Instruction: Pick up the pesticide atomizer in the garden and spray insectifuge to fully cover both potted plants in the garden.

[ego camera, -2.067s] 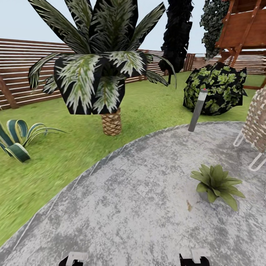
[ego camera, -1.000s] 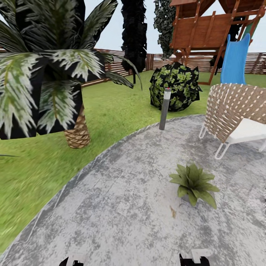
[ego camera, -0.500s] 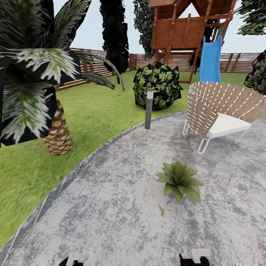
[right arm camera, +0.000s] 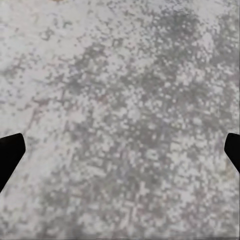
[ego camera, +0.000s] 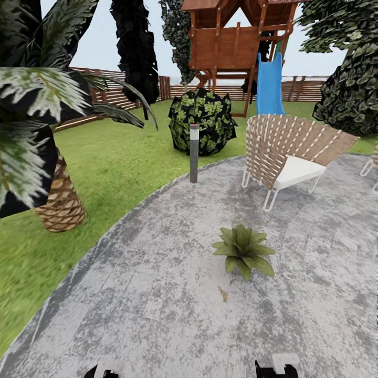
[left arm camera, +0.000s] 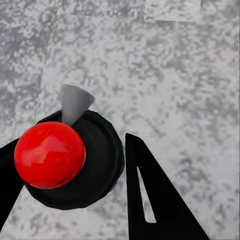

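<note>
One potted plant (ego camera: 243,250) in sight, just right of centre frame on the stone patio (ego camera: 157,294). Over the last two seconds the whole head view panned: palm (ego camera: 31,131) slid toward the left edge, wicker chair (ego camera: 286,152) and playset slide (ego camera: 269,84) came in at upper right, and the plant drifted left toward centre. That's camera/base turning, not things moving, so I read it as lining up on the plant for spraying.

Pesticide atomizer (left arm camera: 70,162) sits lower left of the left wrist view, clamped between the left gripper (left arm camera: 75,187) fingers. We look down its long axis onto the dark cap and red knob; the grey nozzle points toward the top of that view, over bare patio.

Right gripper (right arm camera: 120,150) fingers spread wide at the frame edges, holding nothing. No mist visible; second plant not yet located.
</note>
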### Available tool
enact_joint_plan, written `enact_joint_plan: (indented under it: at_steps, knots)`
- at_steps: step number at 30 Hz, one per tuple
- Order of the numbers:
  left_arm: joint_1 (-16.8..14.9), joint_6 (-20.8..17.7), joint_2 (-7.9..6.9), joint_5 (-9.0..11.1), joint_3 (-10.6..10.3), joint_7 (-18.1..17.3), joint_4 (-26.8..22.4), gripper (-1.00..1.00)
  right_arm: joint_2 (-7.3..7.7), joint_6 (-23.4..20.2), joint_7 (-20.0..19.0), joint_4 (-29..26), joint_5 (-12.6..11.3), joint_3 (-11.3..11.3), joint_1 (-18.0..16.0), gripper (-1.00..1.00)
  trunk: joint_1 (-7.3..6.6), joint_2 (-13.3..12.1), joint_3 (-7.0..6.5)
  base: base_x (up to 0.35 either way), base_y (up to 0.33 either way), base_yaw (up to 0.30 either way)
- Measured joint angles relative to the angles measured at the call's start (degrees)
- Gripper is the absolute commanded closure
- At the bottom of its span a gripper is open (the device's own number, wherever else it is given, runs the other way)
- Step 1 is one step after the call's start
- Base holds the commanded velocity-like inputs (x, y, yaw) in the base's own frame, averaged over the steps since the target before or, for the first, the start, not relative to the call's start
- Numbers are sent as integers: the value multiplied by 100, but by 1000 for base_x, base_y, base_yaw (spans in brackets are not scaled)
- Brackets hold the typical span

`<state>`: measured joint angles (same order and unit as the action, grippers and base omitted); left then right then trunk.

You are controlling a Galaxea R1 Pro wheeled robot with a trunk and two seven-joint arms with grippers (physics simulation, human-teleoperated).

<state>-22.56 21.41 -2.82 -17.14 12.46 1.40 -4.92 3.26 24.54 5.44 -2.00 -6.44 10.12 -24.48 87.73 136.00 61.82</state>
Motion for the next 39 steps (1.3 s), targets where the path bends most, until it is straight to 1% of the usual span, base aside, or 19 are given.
enact_joint_plan:
  at_steps: [6,15,36,39]
  knots:
    - [0,0,0,0,0,0,1,100,1,0,0,0,0,0,2,-100,0,0,0,96,303,-267]
    - [0,0,0,0,0,0,2,100,-1,3,1,0,0,0,1,-100,-2,0,0,216,230,-267]
    - [0,-1,9,-8,0,0,3,100,0,2,2,1,0,1,-1,-100,1,0,0,11,9,-267]
    - [0,-1,9,-8,-1,0,3,100,0,2,2,1,0,1,-1,-100,1,0,0,-95,0,-266]
